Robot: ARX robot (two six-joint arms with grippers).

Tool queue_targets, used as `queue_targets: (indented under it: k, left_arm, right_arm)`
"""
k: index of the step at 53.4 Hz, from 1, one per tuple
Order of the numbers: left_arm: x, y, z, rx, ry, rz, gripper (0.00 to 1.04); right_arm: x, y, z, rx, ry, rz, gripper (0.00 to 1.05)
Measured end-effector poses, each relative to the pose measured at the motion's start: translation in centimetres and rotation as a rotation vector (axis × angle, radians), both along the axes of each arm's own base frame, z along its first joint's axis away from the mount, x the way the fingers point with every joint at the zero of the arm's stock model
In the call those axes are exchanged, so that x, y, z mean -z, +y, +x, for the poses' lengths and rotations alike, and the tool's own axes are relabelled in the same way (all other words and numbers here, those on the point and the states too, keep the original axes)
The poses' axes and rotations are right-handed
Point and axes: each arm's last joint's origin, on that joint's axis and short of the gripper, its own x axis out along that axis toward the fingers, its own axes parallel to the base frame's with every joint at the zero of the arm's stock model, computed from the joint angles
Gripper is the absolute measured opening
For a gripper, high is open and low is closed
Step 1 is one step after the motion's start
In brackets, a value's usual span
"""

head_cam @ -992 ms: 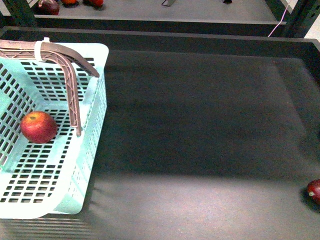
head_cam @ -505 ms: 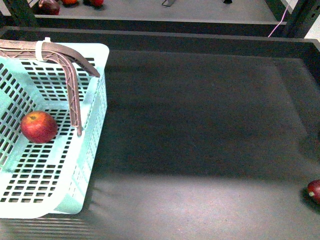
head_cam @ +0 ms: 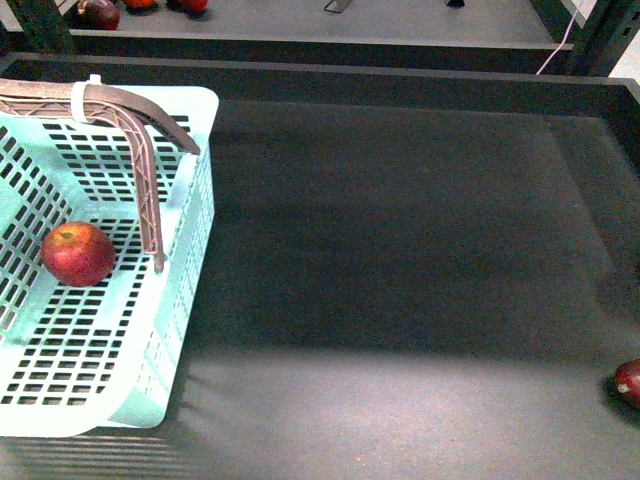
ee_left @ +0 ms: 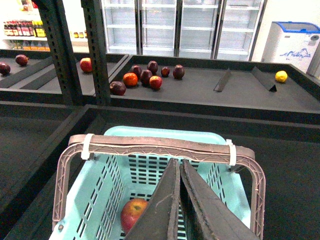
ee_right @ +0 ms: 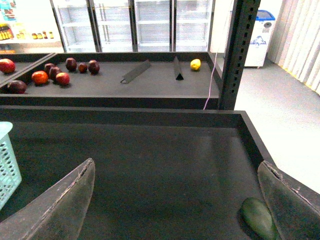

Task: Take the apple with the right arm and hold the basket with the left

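The red apple [head_cam: 77, 253] lies inside the mint-turquoise basket [head_cam: 190, 215] at the left of the dark tray. The basket's brown handles [head_cam: 140, 150] stand raised. In the left wrist view the apple [ee_left: 133, 214] shows low in the basket [ee_left: 227, 187] under the handle [ee_left: 155, 145]. My left gripper [ee_left: 179, 162] is shut and empty, its fingertips above the basket just short of the handle. My right gripper [ee_right: 177, 175] is open and empty, above the bare dark tray floor, away from the basket. Neither gripper shows in the front view.
A dark maroon fruit [head_cam: 630, 381] lies at the tray's right edge. A green oblong fruit [ee_right: 259, 218] lies by my right finger. The basket corner [ee_right: 7, 160] shows at the edge of the right wrist view. Several fruits [ee_left: 145, 77] sit on the shelf behind.
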Motion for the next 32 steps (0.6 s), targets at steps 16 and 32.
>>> queue_targets:
  k: [16, 32]
  left_arm:
    - [-0.3, 0.0, -1.0, 0.0, -0.01, 0.0, 0.03]
    - [-0.3, 0.0, -1.7, 0.0, -0.011, 0.0, 0.03]
  right_arm:
    - [0.0, 0.0, 0.0, 0.0, 0.0, 0.0, 0.96]
    - [0.0, 0.0, 0.0, 0.0, 0.0, 0.0, 0.96]
